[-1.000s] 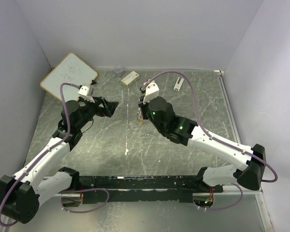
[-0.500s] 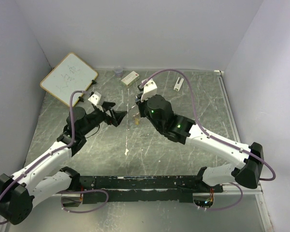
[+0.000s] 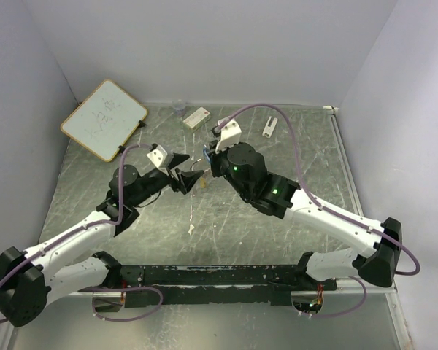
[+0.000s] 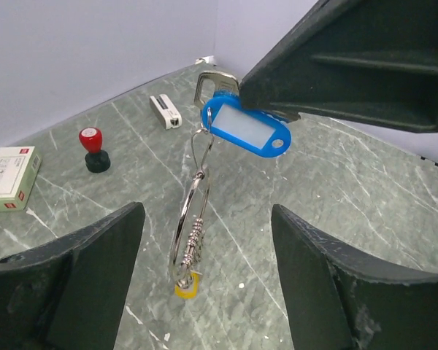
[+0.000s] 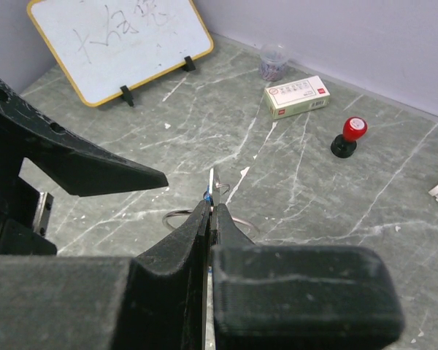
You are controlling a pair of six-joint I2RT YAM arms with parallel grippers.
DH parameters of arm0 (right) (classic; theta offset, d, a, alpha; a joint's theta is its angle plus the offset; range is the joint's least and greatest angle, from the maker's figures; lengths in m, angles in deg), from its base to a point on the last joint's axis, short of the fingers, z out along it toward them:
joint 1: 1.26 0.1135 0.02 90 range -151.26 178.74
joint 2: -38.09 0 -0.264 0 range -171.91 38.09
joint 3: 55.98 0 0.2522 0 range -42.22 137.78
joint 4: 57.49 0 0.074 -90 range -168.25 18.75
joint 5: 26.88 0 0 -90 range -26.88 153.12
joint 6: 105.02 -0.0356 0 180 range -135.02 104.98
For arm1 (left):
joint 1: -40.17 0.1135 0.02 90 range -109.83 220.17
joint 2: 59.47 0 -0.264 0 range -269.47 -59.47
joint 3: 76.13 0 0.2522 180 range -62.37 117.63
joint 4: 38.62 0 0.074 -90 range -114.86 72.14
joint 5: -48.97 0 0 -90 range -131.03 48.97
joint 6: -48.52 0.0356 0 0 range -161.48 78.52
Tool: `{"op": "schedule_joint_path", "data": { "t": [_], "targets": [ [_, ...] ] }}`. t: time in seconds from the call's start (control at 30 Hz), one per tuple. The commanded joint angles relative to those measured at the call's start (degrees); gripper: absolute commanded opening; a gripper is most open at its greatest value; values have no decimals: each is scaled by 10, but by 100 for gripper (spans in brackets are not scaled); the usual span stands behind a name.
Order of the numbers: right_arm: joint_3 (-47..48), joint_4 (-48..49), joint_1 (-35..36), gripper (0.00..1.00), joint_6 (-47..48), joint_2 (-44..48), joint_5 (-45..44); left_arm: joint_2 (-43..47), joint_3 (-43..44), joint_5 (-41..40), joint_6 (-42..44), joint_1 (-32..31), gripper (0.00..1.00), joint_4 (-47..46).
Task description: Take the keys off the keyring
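Swung across from the white-faced whiteboard point(image 3: 104, 119), the left tool point(image 4: 204, 215) now stands wide astride the thin silvery wire keyring point(image 4: 182, 233), hung clear of the grey counter point(image 4: 350, 182) by the right tool point(image 5: 210, 211) clamping its blue plastic-headed key point(image 4: 244, 129).

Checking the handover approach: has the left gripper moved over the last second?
Yes. The left gripper has moved right, away from the whiteboard, up to the right gripper holding the keys.
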State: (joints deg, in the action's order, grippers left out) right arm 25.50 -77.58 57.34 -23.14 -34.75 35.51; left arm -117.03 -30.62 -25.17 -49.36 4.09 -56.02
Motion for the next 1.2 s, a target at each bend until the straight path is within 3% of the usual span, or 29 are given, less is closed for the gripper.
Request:
{"op": "schedule_joint_path", "data": {
  "t": [0.0,0.23,0.43,0.7,0.87,1.17],
  "targets": [
    [10,18,4,0,-9,23,10,-17,-1,-7,30,-15,81,-56],
    [1,17,6,0,-19,35,27,-51,17,-35,40,-26,76,-44],
    [-7,15,10,0,-21,47,27,-42,-20,-56,34,-33,55,-118],
    [-11,11,10,0,-22,49,26,-30,-39,-34,24,-34,56,-172],
    [-16,13,12,0,-25,50,26,-35,-42,-18,15,-34,71,-194],
    [-13,12,16,0,-23,45,29,-51,-52,-17,16,-35,52,-240]
  ]
}}
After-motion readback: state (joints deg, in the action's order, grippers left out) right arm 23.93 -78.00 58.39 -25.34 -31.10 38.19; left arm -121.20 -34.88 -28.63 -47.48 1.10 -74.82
